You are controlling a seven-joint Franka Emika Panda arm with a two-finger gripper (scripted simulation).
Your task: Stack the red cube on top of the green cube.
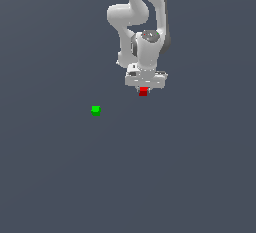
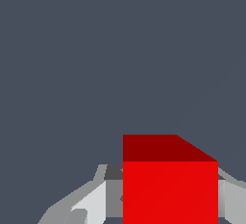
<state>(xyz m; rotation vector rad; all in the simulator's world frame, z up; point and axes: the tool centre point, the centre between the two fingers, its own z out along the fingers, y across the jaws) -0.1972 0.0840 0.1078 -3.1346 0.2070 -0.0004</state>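
Fingers (image 2: 96, 204) clamped on the red cube (image 1: 143, 91) — green cube (image 1: 96, 110) well apart, toward the exterior view's left

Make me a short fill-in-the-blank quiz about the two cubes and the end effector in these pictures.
1. The end effector is closed around the ____ cube.
2. In the exterior view, the green cube lies to the ____ of the red cube.
3. The green cube is ____ from the wrist view.
4. Nothing is stacked on the ____ cube.

Missing words: red; left; absent; green

No readable text or markings anywhere.
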